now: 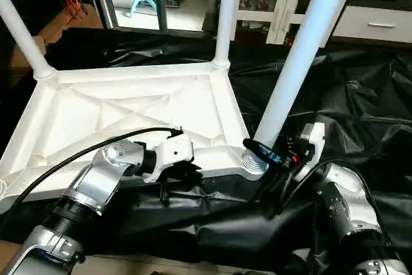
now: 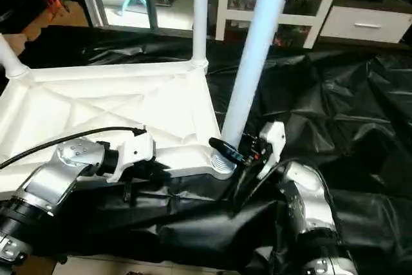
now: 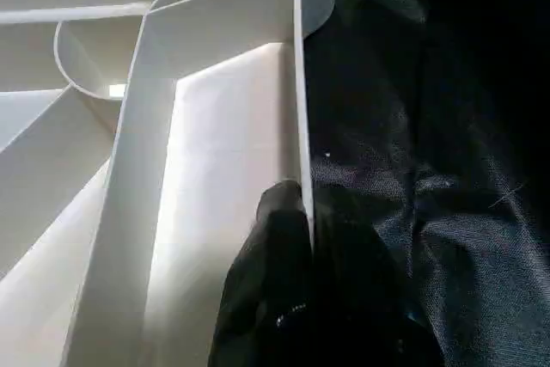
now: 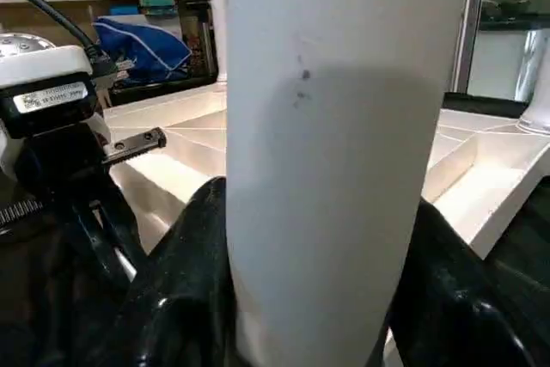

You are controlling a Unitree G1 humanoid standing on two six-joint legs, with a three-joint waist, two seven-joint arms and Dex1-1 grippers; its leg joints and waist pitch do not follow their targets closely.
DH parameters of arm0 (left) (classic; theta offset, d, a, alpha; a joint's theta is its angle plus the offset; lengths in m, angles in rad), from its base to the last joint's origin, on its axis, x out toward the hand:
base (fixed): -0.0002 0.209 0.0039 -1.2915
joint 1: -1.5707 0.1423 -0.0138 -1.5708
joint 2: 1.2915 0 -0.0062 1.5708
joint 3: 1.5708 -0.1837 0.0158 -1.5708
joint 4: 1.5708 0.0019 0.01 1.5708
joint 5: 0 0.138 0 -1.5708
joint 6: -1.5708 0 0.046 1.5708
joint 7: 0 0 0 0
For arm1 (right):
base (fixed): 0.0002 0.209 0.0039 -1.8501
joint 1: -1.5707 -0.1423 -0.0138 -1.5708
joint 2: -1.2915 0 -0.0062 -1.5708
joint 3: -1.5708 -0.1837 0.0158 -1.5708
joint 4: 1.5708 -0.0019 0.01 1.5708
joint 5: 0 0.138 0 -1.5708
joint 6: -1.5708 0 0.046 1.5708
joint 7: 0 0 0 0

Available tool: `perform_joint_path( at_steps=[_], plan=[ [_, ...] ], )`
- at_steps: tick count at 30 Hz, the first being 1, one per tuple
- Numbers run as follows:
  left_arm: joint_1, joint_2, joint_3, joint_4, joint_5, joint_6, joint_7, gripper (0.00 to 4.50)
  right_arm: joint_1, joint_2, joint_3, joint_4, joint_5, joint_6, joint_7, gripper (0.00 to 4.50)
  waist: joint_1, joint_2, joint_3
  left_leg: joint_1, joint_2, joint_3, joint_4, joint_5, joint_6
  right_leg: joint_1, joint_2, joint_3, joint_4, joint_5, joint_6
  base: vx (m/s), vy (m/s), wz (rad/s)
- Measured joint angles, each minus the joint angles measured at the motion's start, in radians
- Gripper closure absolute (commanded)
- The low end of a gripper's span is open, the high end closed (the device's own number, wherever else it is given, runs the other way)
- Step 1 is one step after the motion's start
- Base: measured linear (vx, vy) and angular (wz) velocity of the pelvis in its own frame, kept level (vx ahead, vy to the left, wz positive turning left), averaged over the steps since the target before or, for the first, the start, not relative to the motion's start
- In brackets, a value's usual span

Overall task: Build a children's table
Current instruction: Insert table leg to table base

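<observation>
The white tabletop [image 1: 129, 107] lies underside up on a black sheet, its X ribs showing. Three white legs stand in its corner sockets: one at the far left [image 1: 22, 30], one at the far right [image 1: 225, 17] and one at the near right corner [image 1: 302, 49]. My left gripper [image 3: 305, 212] is shut on the tabletop's near rim, one finger [image 3: 275, 255] inside the wall and the other outside. My right gripper [image 1: 267, 152] is closed around the near right leg [image 4: 344, 126] just above its socket [image 1: 252, 162], a black finger [image 4: 185, 281] on each side.
The black sheet [image 1: 360, 101] covers the floor around the tabletop, crumpled at the right. White cabinets and a drawer unit [image 1: 380, 24] stand behind. A cardboard box [image 1: 61, 24] sits at the far left. The left arm's cable [image 1: 64, 162] runs over the tabletop.
</observation>
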Motion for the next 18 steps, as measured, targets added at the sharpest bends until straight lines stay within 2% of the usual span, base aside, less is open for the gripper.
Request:
perform_joint_path(
  at_steps=[3, 12, 16, 18],
  plan=[
    [0.0, 0.0, -0.003, 0.0, 0.0, 0.0, -0.001, 4.5, 0.002, -0.004, 0.003, 0.0, 0.0, -0.002, 0.002, 2.62, -0.002, 0.0, 0.0, 0.003, 0.0, 0.001, -0.001, 0.0, 0.0, 0.004, 0.0, 0.0, -0.003, 0.0, 0.0, 0.0, 0.0, 0.0],
    [0.001, 0.001, -0.004, 0.002, 0.0, 0.001, 0.005, 4.5, -0.003, -0.007, 0.014, 0.005, 0.0, 0.001, -0.014, 2.62, -0.003, -0.002, -0.002, 0.003, 0.0, 0.001, -0.001, 0.0, 0.0, 0.004, 0.0, 0.001, -0.003, -0.003, 0.005, 0.0, 0.0, 0.0],
    [0.008, -0.001, 0.002, -0.01, -0.004, 0.049, 0.026, 4.5, -0.008, -0.006, 0.025, 0.005, -0.015, 0.004, -0.065, 2.62, -0.007, -0.006, -0.007, 0.004, 0.0, 0.001, -0.001, 0.0, 0.0, 0.004, 0.0, 0.001, -0.003, -0.004, 0.006, 0.0, 0.0, 0.0],
    [0.018, -0.012, 0.018, -0.03, -0.004, 0.109, 0.062, 4.5, -0.019, 0.01, 0.031, 0.005, -0.039, 0.009, -0.134, 2.62, -0.012, -0.007, -0.007, 0.005, 0.0, 0.001, -0.002, 0.0, 0.0, 0.004, 0.0, 0.001, -0.003, -0.004, 0.006, 0.0, 0.0, 0.0]
  ],
)
